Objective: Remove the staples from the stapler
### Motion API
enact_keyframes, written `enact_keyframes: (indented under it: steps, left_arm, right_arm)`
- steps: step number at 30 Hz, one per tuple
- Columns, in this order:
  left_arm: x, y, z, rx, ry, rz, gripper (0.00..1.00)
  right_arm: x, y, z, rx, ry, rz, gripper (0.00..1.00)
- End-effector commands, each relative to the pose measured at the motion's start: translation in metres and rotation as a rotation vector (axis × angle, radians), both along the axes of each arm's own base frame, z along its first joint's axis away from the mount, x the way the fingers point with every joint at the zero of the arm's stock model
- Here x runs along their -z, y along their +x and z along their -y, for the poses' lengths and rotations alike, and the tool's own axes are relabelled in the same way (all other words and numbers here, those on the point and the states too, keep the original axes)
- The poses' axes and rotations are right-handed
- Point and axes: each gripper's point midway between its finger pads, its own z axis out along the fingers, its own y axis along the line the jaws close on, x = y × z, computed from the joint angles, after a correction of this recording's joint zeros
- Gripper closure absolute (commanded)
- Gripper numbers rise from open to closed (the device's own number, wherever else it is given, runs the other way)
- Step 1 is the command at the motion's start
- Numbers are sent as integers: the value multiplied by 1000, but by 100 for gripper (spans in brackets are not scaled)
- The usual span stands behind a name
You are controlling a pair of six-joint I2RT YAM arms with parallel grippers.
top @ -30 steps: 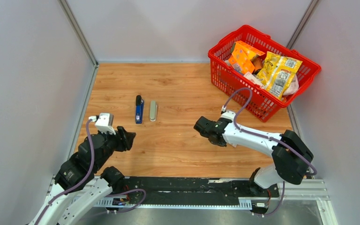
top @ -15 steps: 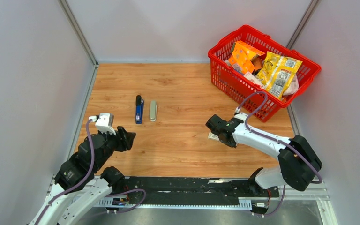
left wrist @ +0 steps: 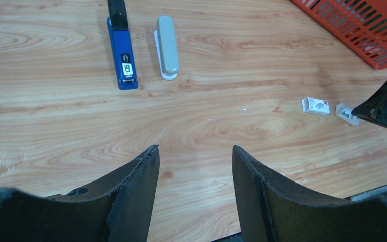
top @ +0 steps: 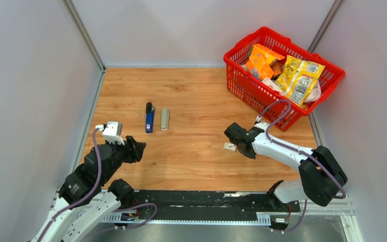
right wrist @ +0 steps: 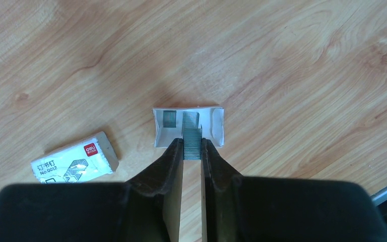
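Right wrist showed it: right gripper [right wrist: 192,149] clamped on the staples [right wrist: 192,137], strip's tip over an open white box [right wrist: 215,126] on the surface [right wrist: 307,60]. Left gripper [left wrist: 195,156] hung with fingers apart, well short of the blue stapler [left wrist: 122,50].

Desk [top: 196,91]: wood | blue stapler [top: 149,119], grey stapler [top: 164,119] side by side, left-centre | closed white box [right wrist: 74,161], open box [right wrist: 214,126], right | red basket [top: 245,86], far-right corner
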Motion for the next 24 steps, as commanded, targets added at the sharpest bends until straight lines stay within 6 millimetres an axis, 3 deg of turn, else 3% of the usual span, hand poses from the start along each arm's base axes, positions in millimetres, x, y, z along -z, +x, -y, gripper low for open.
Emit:
enact_keyframes:
  steps: [1,24]
  left_arm:
    - [-5,2,2,7,5,12,37]
    - [-5,3,1,3,4,12,37]
  right_arm:
    - [-2,10,1,11,9,40,83]
    - [11,10,5,24,-3,18,82]
